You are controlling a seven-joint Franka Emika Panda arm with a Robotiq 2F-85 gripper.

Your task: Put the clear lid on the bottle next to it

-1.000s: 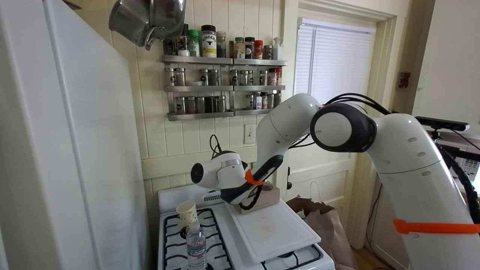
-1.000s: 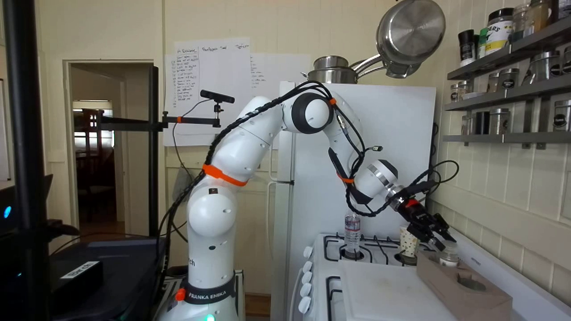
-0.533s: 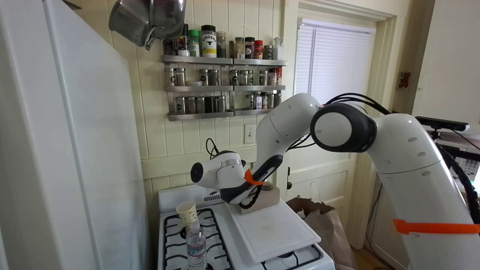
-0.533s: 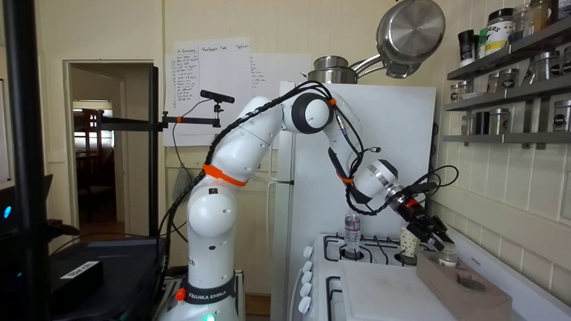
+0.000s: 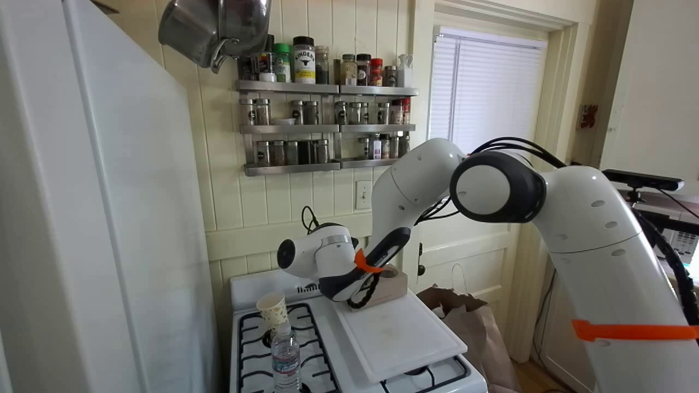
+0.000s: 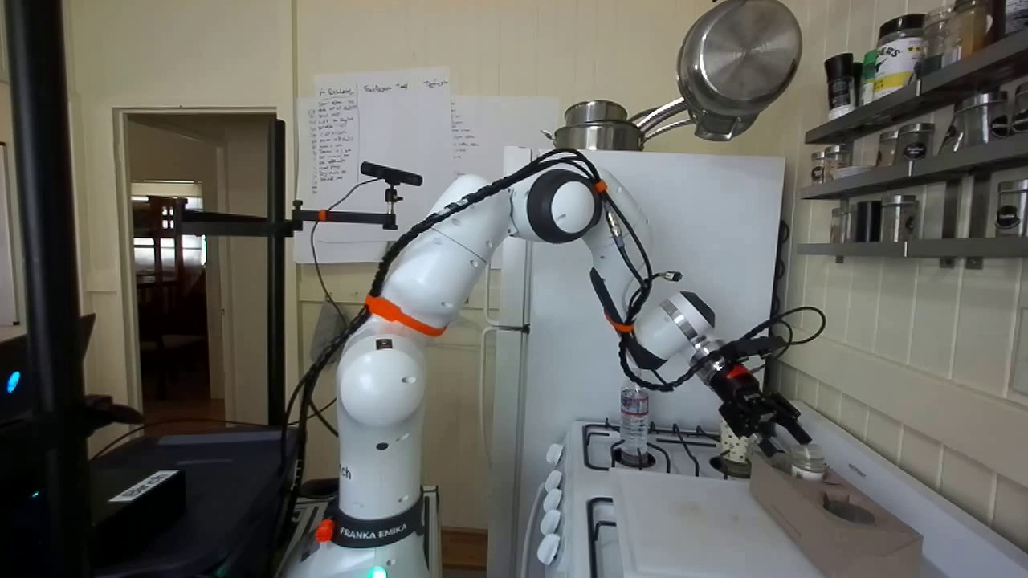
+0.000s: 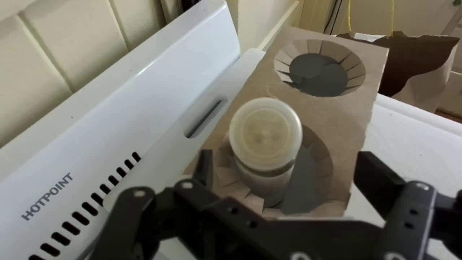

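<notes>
The clear lid, a pale round cap, sits on top of the bottle, a dark gap showing along part of its lower edge. That bottle stands in a round hole of a cardboard box. My gripper is open, with its fingers wide apart and nothing held. In an exterior view the gripper hangs just up and to the side of the lid. Whether the lid is fully seated cannot be told. In an exterior view the arm hides gripper, lid and bottle.
The cardboard box has another hole beside the bottle. The stove's back panel and wall are close. A white board, a water bottle and a paper cup are on the stove. A paper bag stands at its side.
My gripper's jaws, close together at the lid before, have spread apart. The gripper has drawn slightly back from the lid, which stays on the bottle.
</notes>
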